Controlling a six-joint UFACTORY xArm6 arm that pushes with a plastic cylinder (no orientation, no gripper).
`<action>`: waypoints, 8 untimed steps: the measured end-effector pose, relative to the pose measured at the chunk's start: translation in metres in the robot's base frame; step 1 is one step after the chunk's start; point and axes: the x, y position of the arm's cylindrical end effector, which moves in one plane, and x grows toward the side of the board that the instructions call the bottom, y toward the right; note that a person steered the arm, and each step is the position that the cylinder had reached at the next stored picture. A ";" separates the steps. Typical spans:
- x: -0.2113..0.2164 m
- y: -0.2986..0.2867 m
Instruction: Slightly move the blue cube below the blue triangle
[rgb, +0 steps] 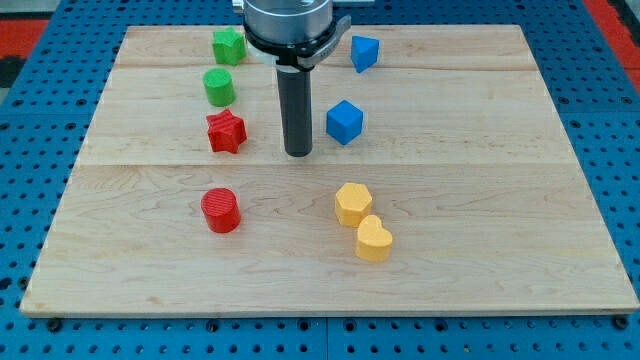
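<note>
Tip (298, 154) of smooth dark rod, no gripper, just left of faceted blue cube (344, 122).

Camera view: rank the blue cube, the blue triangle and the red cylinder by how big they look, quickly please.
1. red cylinder, largest, though it lies nearer the view's bottom, which may flatter it.
2. blue cube.
3. blue triangle, clearly smaller than the cube in look; it ranks firmly last.
My tip stands left of the cube.

My arm ends in a grey round collar (288, 22) above a straight dark rod (297, 105); my tip (298, 154) is blunt.
</note>
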 end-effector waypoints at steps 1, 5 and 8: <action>-0.001 0.000; -0.021 0.062; -0.040 0.076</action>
